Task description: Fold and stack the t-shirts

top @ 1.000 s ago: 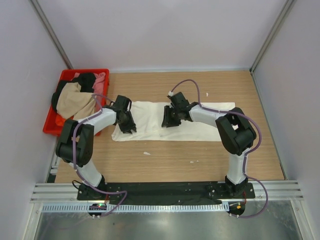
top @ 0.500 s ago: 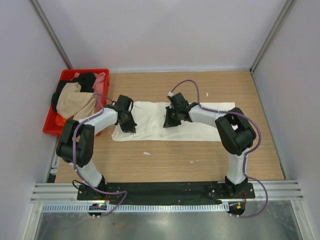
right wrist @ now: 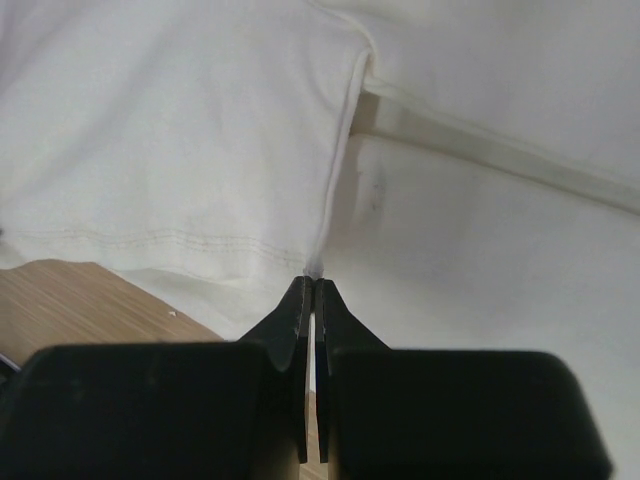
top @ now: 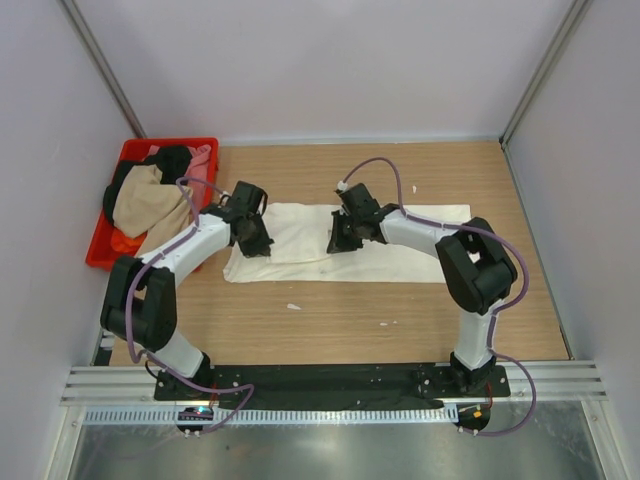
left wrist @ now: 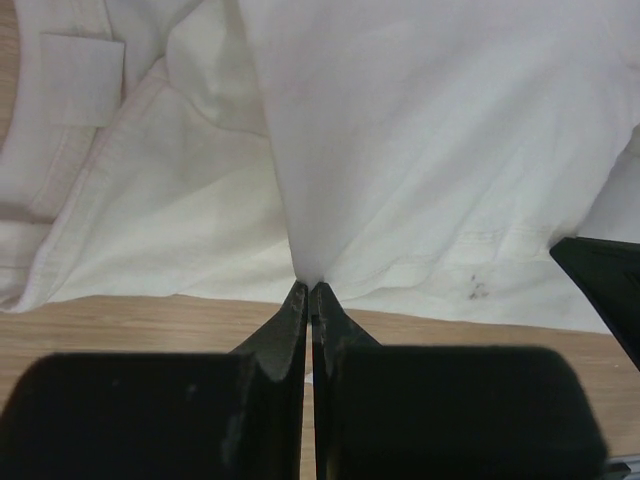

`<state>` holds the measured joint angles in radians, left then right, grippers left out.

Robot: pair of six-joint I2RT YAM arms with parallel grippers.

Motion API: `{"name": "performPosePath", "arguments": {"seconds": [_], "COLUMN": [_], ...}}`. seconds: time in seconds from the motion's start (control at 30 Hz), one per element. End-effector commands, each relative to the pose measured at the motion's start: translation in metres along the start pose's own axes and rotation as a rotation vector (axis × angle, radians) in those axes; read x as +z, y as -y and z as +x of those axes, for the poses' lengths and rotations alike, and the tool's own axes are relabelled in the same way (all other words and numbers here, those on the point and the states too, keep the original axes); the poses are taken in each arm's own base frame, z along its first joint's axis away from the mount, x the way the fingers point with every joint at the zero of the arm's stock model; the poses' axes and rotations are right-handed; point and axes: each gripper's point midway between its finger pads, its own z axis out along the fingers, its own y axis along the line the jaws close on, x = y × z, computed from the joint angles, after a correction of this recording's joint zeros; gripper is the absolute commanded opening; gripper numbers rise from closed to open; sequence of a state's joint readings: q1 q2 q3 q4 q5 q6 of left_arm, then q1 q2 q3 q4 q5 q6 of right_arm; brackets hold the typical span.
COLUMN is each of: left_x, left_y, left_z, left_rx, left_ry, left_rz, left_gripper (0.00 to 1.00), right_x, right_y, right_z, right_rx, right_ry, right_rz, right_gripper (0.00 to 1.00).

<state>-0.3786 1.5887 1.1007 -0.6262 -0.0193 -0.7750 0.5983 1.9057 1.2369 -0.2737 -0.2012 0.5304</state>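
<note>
Both arms low and outstretched, left claw (left wrist: 310, 288) and right claw (right wrist: 314, 281) each clamped on the cream t-shirt (top: 400, 256).

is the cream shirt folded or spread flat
Partly folded: the cream shirt lies in a long strip, the left hand and right hand each pinching a raised layer over cloth beneath.

The top external camera sat high above and behind the near edge of the table (top: 330, 320), facing down and forward, far enough off to take in its whole surface. Each of the 2 wrist cameras looked out along its own gripper, the left gripper (left wrist: 309, 290) and right gripper (right wrist: 314, 288) filling the lower frame, very close to the cream t-shirt (left wrist: 430, 150). All 3 views shared that shirt and the table beside it.
</note>
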Motion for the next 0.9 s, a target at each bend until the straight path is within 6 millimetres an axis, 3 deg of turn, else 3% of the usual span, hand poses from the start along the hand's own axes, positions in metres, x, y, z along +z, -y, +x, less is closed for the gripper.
{"name": "performPosePath", "arguments": {"seconds": [0.0,0.37,0.47,0.53,0.67,0.73,0.83,0.87], "left_x": [-0.005,0.017,0.018,0.014,-0.008,-0.017,-0.018,-0.011], "left_y": [-0.007,-0.021,-0.02,-0.024,-0.022,-0.011,0.009,0.011], "left_z": [0.0,0.022,0.022,0.02,-0.001,-0.016,-0.036,-0.04], "left_rx": [-0.001,0.03,0.044,0.059,0.11,0.124,0.154,0.158], "left_ry": [0.016,-0.047,-0.064,-0.071,-0.023,0.016,0.06,0.062], "left_rz": [-0.035,-0.105,-0.117,-0.146,-0.181,-0.161,-0.102,-0.11], "left_gripper": [0.0,0.0,0.01,0.11,0.27,0.36,0.41,0.42], "right_x": [-0.028,-0.013,-0.012,-0.017,-0.034,-0.042,-0.049,-0.053], "right_y": [-0.02,-0.001,0.0,-0.004,0.002,0.005,0.016,0.03], "right_z": [-0.022,0.0,0.0,-0.008,-0.022,-0.032,-0.05,-0.059], "right_rx": [-0.01,-0.001,0.0,-0.007,-0.026,-0.032,-0.038,-0.025], "right_ry": [0.09,0.034,0.028,0.045,0.068,0.081,0.116,0.14], "right_rz": [-0.041,0.004,0.017,0.015,0.095,0.126,0.18,0.223], "right_gripper": [0.01,0.01,0.13,0.23,0.31,0.31,0.3,0.27]}}
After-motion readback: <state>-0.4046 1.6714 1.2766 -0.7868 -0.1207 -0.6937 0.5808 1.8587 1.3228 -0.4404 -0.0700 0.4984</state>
